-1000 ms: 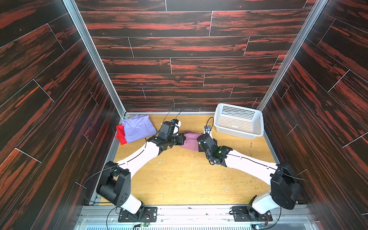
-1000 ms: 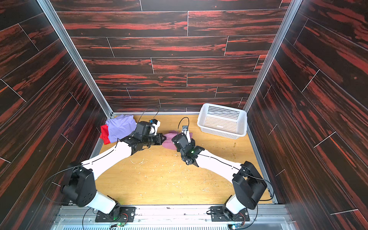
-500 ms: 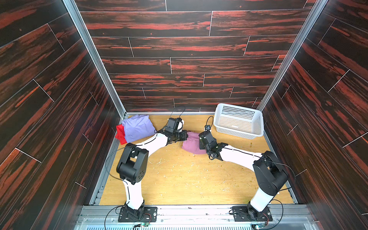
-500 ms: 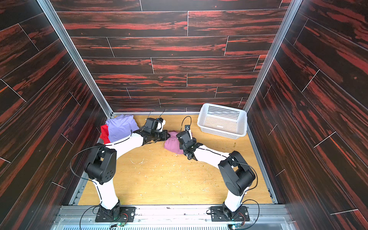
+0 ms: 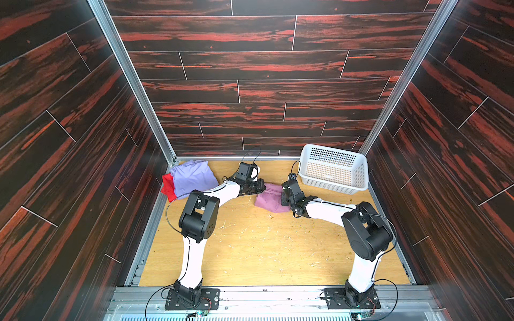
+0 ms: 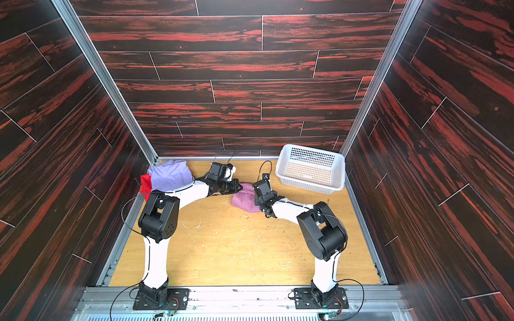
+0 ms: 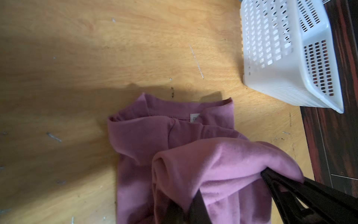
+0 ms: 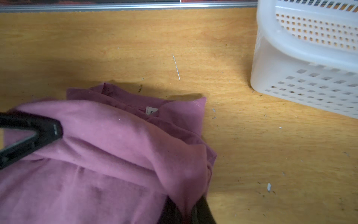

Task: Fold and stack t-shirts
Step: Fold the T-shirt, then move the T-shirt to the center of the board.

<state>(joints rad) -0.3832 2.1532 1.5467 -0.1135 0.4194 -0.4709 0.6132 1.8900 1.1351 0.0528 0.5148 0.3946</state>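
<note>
Clamped shut with the left gripper [image 5: 261, 186] on a raised fold of the pink-mauve t-shirt [image 5: 269, 198], dark fingers [image 7: 195, 203] closed over bunched cloth in the left wrist view. Clamped shut likewise with the right gripper [image 5: 284, 191] on the opposite edge of that same shirt, under a draped hump of fabric in the right wrist view. Held between the two, close together, over the back middle of the wooden table [image 5: 264, 244] in both top views. Partly lifted, partly lying: lower layer flat on the wood, neckline and a small white label [image 7: 194, 118] facing up, print on the label too small to read. Off to the robot's left, in the back corner: the lavender t-shirt [image 5: 192, 178] on top of the red t-shirt [image 5: 167, 188], only a red edge showing beyond it, well apart from the mauve one. Off to the robot's right, at the back: the white perforated basket [image 5: 333, 183], on the table near the right gripper, apart from the shirt. All around: dark, red-streaked plank walls [image 5: 264, 89].
</note>
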